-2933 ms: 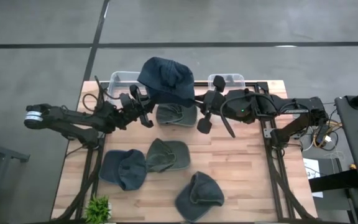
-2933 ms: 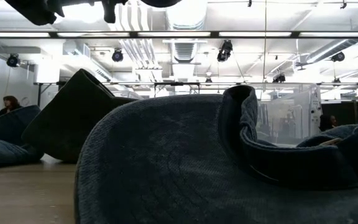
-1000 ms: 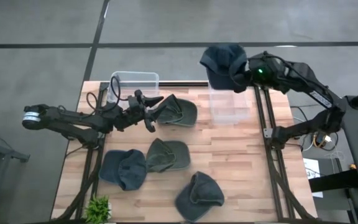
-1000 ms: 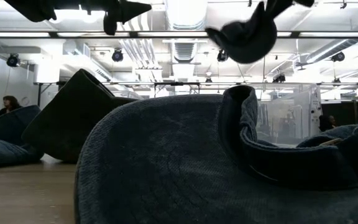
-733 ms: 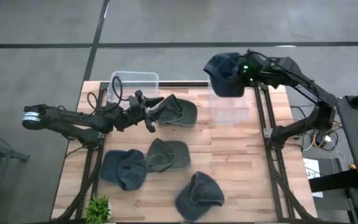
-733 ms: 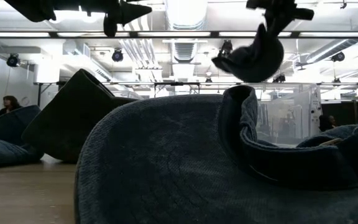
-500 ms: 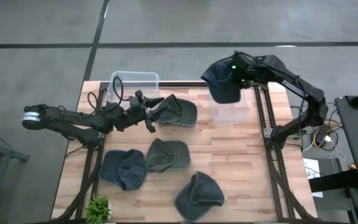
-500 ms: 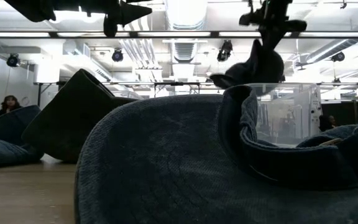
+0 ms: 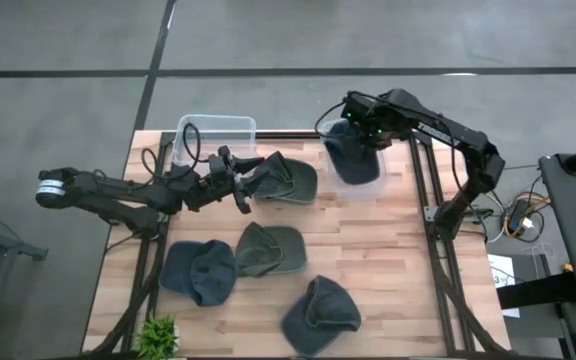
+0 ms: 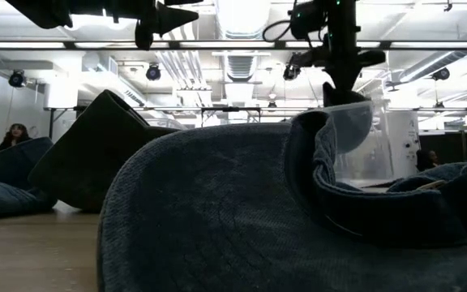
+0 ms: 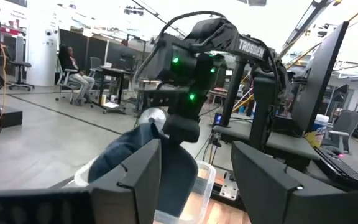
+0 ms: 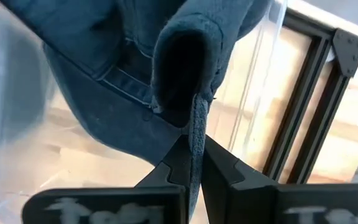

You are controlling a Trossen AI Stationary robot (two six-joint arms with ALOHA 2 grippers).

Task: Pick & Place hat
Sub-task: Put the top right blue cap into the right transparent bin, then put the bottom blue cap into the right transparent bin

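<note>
A blue denim hat (image 9: 353, 158) hangs from my right gripper (image 9: 360, 132) into the clear bin (image 9: 380, 186) at the table's back right. In the low view it shows behind the bin wall as the hat (image 10: 349, 122) under the gripper (image 10: 340, 75). My right gripper (image 12: 192, 148) is shut on it. My left gripper (image 9: 248, 183) stands open at the left edge of a grey-green hat (image 9: 288, 180) lying on the table; nothing is between its fingers (image 11: 135, 177). My right gripper pinches a fold of the hat's cloth edge (image 12: 195, 124) between its two fingers, which point down from above. The hat hangs slack below the fingers, its lower part inside the clear bin.
A second clear bin (image 9: 216, 133) stands at the back left. An olive hat (image 9: 268, 248), a blue hat (image 9: 200, 270) and another blue hat (image 9: 318, 315) lie on the wood. A small plant (image 9: 156, 335) sits at the near left corner.
My right gripper has come from over the middle of the table toward the right and far edges and down. The hat has swung with it and now hangs into the back right bin.
</note>
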